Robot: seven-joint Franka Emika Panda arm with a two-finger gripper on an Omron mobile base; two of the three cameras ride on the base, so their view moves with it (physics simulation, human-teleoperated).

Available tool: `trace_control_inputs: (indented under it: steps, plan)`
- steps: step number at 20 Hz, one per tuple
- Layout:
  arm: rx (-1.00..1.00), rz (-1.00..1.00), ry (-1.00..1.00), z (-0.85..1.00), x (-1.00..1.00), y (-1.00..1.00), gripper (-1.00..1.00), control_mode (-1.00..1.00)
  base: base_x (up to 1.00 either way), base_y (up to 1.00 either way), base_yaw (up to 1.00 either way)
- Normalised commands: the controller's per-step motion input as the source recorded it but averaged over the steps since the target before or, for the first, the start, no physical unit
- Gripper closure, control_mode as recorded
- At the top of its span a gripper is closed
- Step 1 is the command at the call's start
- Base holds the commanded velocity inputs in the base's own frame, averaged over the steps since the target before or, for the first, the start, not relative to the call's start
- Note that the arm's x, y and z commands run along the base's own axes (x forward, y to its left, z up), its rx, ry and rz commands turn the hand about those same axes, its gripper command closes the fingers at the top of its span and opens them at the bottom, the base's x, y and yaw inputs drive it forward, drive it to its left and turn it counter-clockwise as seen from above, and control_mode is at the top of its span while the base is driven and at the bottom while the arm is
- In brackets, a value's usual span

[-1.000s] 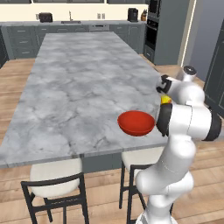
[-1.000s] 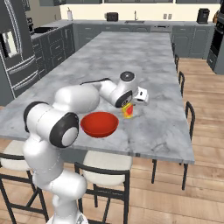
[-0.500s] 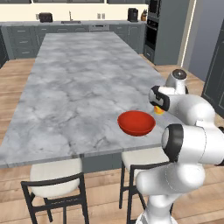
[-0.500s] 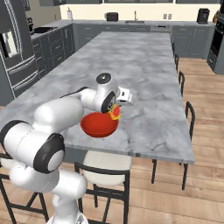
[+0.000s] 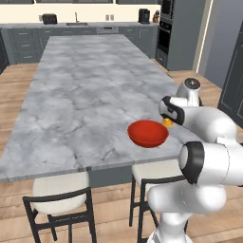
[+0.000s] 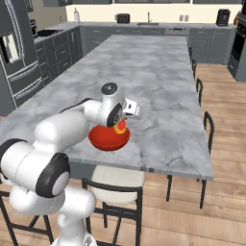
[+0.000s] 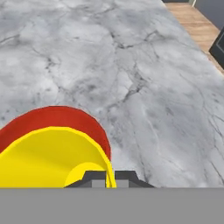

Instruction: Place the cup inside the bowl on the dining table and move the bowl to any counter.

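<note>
Kitchen's the usual grey setup: dark cabinets and a counter [image 5: 71, 26] along the back wall at the top of the left base frame, wood floor [image 5: 14, 85] all around, and the long marble table [image 5: 85, 95] running up the middle. Two chairs [image 5: 59, 199] are tucked under the near edge, bottom left and bottom center in that view.

Red bowl [image 5: 148, 133] sits on the table near the front edge, right of center in the left base frame and just left of center in the right base one [image 6: 109, 138].

Gripper [image 6: 122, 120] is pinched shut on the cup [image 6: 120, 126], which pokes out just below the hand as a yellow and orange blob. In the left base view the cup [image 5: 167, 123] sits at the bowl's right rim, and in the right base view it's over the bowl's upper right edge. Can't tell if it's actually touching the bowl.

Hand view: the cup's yellow rim [image 7: 48, 157] takes up the lower left, with a red arc of bowl [image 7: 61, 116] right behind it and marble everywhere else. Fingertips [image 7: 94, 177] peek up at the bottom, close together at the cup's wall.
</note>
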Motion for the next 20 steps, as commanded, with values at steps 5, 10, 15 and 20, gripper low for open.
trace_control_inputs:
  steps: [5, 10, 15, 20]
  plan:
    - [0.05, 0.0, 0.01, 0.27, -0.14, 0.29, 1.0, -1.0, 0.0, 0.0, 0.0]
    - [0.0, 0.0, 0.02, 0.11, -0.3, 0.53, 1.0, -1.0, 0.0, 0.0, 0.0]
    - [0.0, 0.0, 0.05, -0.06, -0.12, 0.44, 1.0, -1.0, 0.0, 0.0, 0.0]
    - [0.0, 0.0, 0.02, -0.4, 0.0, 0.1, 1.0, -1.0, 0.0, 0.0, 0.0]
